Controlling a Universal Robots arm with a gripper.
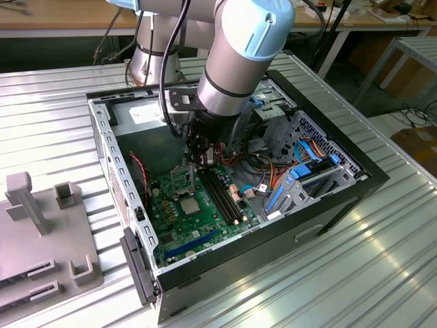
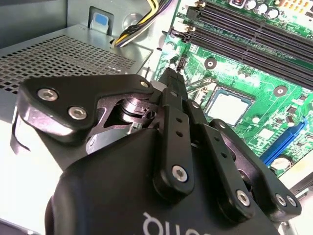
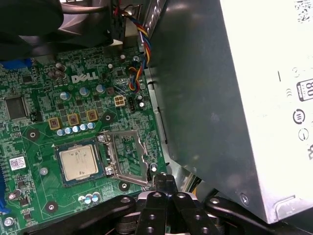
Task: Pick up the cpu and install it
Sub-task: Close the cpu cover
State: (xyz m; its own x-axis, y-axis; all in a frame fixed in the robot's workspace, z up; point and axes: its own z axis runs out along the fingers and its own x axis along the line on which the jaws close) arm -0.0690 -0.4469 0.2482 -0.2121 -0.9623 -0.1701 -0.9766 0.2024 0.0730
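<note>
Spanning the exterior view, a ribbed metal surface (image 1: 382, 273) carries an open computer case (image 1: 328, 205) lying on its side. A grey fixture plate (image 1: 48, 246) with upright posts rests on the same surface toward the exterior view's left, well apart from the case interior.

The robot arm (image 1: 239, 55) reaches down into the case from above. A grey power-supply box (image 3: 234, 98) occupies the case end nearest the arm base; in the second wrist view its perforated face (image 2: 63, 58) lies beside the gripper body.

The green motherboard (image 1: 198, 219) covers the case floor. Long black memory slots (image 1: 222, 195) run along it, just beside the socket area. Bundled coloured cables (image 1: 273, 178) and a blue drive bracket (image 1: 300, 184) sit toward the exterior view's right.

The hinged metal socket frame (image 3: 124, 159) stands swung open, next to the socket.

The cpu (image 3: 78, 163) lies flat in the socket on the motherboard, its silver-grey top facing up; it is also seen in the second wrist view (image 2: 229, 106) and the exterior view (image 1: 189, 205).

The gripper (image 3: 165, 180) hangs above the board near the open socket frame, between the cpu and the power-supply box. Its fingers (image 2: 172, 81) are together, with nothing between them, and it is not touching the cpu.
</note>
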